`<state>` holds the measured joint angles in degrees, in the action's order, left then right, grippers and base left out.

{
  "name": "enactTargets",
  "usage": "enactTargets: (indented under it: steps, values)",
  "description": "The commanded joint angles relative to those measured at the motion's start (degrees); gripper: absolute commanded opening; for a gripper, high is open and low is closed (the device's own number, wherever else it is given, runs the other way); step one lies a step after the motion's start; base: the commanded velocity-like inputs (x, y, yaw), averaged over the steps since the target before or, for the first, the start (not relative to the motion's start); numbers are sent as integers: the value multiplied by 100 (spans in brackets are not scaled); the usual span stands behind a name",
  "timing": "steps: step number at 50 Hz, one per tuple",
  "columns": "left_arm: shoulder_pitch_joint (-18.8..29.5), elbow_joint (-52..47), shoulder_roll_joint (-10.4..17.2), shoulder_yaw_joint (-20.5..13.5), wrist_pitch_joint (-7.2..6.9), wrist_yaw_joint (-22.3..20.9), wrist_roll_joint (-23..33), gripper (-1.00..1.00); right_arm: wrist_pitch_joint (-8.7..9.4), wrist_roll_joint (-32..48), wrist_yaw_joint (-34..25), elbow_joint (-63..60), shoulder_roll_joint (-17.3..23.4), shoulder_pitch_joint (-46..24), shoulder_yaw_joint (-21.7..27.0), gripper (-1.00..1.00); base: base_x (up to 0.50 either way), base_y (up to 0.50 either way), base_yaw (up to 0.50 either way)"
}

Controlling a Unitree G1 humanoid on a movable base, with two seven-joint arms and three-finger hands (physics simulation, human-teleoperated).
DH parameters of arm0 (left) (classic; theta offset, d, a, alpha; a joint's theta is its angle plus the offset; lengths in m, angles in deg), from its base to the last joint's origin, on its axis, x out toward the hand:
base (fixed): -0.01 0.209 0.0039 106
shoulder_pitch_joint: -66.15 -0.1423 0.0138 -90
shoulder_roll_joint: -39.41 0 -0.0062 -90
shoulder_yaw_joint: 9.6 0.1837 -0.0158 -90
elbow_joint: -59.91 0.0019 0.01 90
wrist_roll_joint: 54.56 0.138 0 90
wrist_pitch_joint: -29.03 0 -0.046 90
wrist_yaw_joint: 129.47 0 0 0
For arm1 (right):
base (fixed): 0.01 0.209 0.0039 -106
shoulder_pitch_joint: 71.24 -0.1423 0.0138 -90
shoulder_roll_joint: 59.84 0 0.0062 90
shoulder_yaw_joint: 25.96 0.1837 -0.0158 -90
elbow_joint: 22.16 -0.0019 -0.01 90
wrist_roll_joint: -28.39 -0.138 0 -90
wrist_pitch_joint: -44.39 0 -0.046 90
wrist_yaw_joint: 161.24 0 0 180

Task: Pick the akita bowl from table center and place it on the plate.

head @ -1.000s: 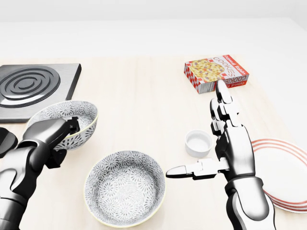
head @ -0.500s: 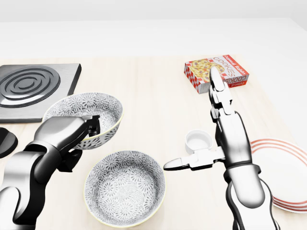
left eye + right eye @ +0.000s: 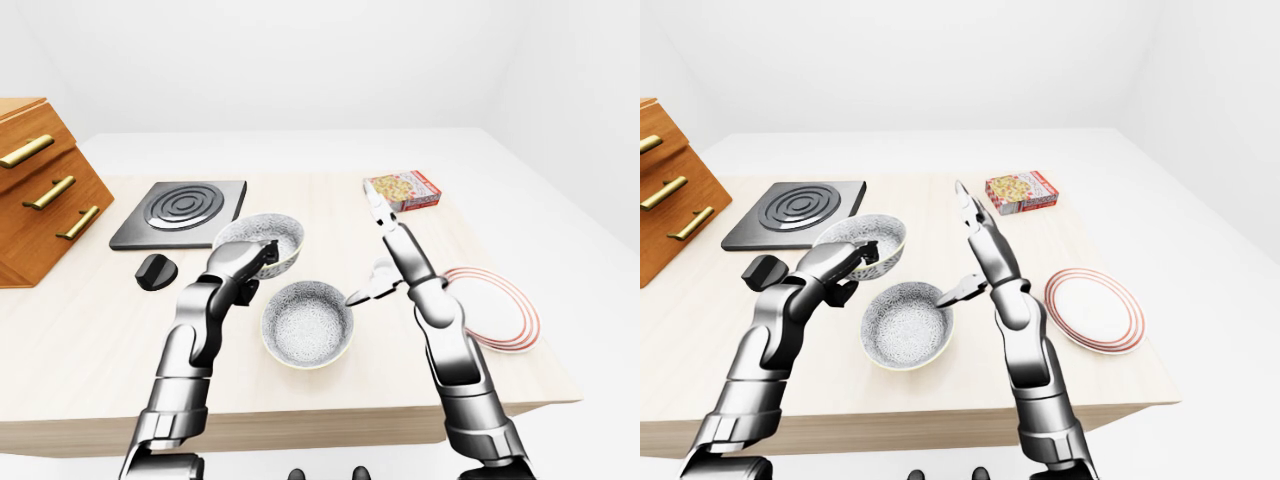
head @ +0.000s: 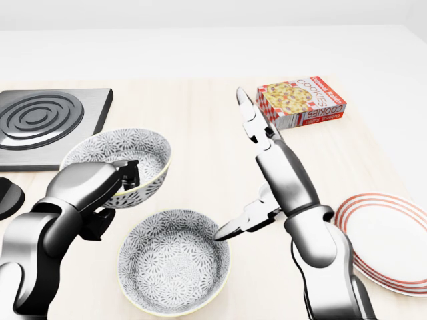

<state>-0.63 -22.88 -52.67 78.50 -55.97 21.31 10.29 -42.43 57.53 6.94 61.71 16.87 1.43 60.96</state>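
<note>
Two patterned bowls: left hand [image 4: 90, 187] fingers [image 4: 127, 172] grasp the tilted akita bowl [image 4: 133, 150]; right hand [image 4: 283, 177], fingers released, stands between second bowl [image 4: 173, 267] and plate [image 4: 393, 240]

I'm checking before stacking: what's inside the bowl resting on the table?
Only its patterned lining shows; the bowl looks empty. The right robot hand covers a sliver of its rim.

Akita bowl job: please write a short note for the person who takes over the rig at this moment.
Left hand: fingers shut on the rim of a patterned bowl, held tilted.
Right hand: open, thumb tip by the rim of a second bowl, same pattern, standing on the table.
Plate: bare, at the head view's right edge.
Done: one bowl grasped.
Left: carry it to the plate, set it down.
</note>
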Motion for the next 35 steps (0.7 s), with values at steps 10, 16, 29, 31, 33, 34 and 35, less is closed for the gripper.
enactTargets:
  steps: [10,16,29,31,33,34,35]
  values:
    - [28,21,60,-78,0,152,-140,-100,-605,879,-346,1404,-644,-1237,-509,100,0,0,0]
    - [11,-14,35,-61,0,136,-110,-100,-743,872,-377,1915,-803,-1619,-531,100,0,0,0]
    - [22,-41,20,-62,0,114,-107,-100,-818,1101,-124,2928,-915,-1999,-558,100,0,0,0]
    - [21,-41,21,-61,0,118,-107,-100,-818,1164,-22,3159,-897,-2062,-541,100,0,0,0]
    - [20,-42,19,-62,0,125,-109,-100,-818,1219,79,3363,-886,-2137,-519,100,0,0,0]
    - [20,-42,19,-62,0,126,-109,-100,-818,1221,84,3375,-887,-2142,-515,100,0,0,0]
    - [17,-48,17,-62,0,141,-96,-100,-818,1269,199,3618,-844,-2258,-485,100,0,0,0]
